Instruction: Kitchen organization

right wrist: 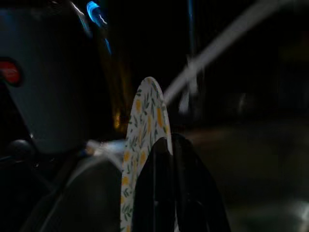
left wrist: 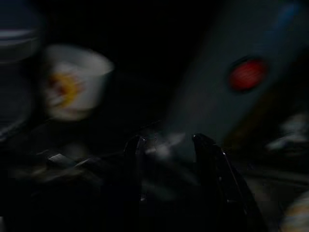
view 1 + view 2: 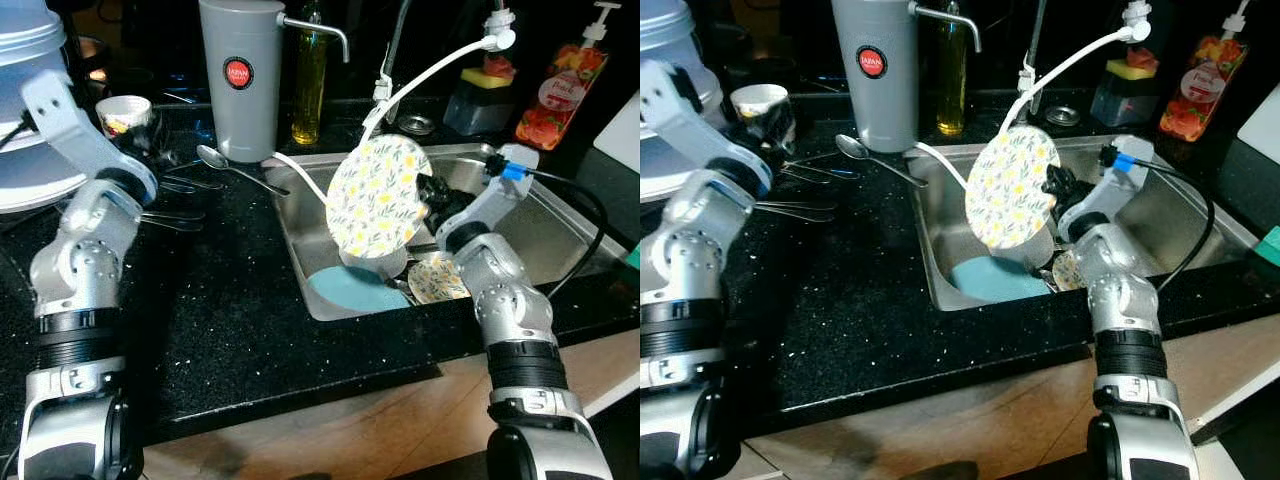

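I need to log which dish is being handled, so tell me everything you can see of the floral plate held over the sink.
The floral plate is round and cream-white, printed with small yellow flowers and green leaves. It is held on edge, tilted, above the steel sink, patterned face toward the camera. The right gripper is shut on its right rim. Below it lie a blue plate and another floral dish.

The grey canister [image 3: 241, 78] bears a red round label reading "JAPAN"

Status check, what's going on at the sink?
Right gripper shut on floral plate, on edge above sink. Left gripper over cutlery on counter. Blue plate below.
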Tool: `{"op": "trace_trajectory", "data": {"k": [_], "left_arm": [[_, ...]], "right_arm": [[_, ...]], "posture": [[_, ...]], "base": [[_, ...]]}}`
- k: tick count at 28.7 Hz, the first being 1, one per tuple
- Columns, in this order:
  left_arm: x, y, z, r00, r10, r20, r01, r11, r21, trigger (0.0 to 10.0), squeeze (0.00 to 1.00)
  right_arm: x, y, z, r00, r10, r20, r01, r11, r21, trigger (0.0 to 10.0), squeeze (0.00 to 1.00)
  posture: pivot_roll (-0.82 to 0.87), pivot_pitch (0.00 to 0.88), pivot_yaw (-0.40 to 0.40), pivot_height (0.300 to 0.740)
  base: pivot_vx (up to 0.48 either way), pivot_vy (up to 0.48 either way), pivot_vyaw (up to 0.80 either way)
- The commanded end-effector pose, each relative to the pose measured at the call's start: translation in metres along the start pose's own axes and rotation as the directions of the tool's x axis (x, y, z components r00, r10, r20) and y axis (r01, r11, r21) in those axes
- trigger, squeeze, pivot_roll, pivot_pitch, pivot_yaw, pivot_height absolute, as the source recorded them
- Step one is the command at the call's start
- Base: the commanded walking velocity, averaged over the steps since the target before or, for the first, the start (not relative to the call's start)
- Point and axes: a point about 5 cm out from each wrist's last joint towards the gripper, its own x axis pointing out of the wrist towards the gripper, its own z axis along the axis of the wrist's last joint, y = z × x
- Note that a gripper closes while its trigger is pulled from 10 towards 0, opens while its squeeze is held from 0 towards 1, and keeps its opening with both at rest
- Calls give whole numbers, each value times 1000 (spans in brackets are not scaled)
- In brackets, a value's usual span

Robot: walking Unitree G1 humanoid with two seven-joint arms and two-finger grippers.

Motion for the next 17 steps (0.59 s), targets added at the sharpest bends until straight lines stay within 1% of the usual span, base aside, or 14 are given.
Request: {"op": "trace_trajectory", "data": {"k": [1,4,5,6,7,8,9,11,13,15,16,17], "left_arm": [[-3,11,3,995,97,3,-97,993,62,10000,0],[-5,20,6,987,161,8,-161,981,105,10000,0],[-6,25,9,982,186,19,-187,976,109,10000,0],[-6,25,9,982,186,19,-187,976,109,10000,0],[-7,33,13,972,232,33,-234,965,117,10000,0],[-8,38,16,964,262,43,-265,957,120,10000,0],[-9,45,18,951,305,42,-308,944,120,10000,0],[-11,55,19,928,370,37,-372,922,112,10000,0],[-13,65,19,897,440,38,-441,890,111,10000,0],[-18,72,18,872,489,24,-489,867,97,10000,0],[-20,75,15,854,520,5,-518,850,95,10000,0],[-24,79,10,828,560,-23,-555,825,105,10000,0]], "right_arm": [[1,7,16,996,54,64,-50,997,-63,10000,1000],[1,9,19,996,57,75,-54,998,-42,10000,1000],[1,9,19,996,49,71,-48,999,-24,10000,1000],[1,9,19,996,49,71,-48,999,-24,10000,1000],[2,9,19,996,47,70,-45,999,-22,10000,0],[2,8,18,997,45,69,-44,999,-23,10000,0],[2,9,18,997,43,69,-41,998,-39,10000,0],[3,11,18,996,38,81,-32,997,-71,10000,0],[3,13,20,994,35,100,-29,997,-67,10000,0],[3,15,23,993,42,112,-35,997,-63,10000,0],[3,15,24,993,41,115,-35,998,-61,10000,0],[2,14,24,992,40,117,-33,998,-58,10000,0]], "posture": [[49,0,-37,740],[55,0,-38,740],[57,0,-39,740],[57,0,-39,740],[59,0,-40,740],[59,0,-40,740],[63,0,-41,740],[63,0,-41,740],[67,0,-40,740],[67,0,-40,740],[66,0,-40,740],[68,0,-41,740]], "base": [[0,0,0],[0,0,0],[0,0,0],[0,0,0],[0,0,0],[0,0,0],[0,0,0],[0,0,0],[0,0,0],[0,0,0],[0,0,0],[0,0,0]]}}
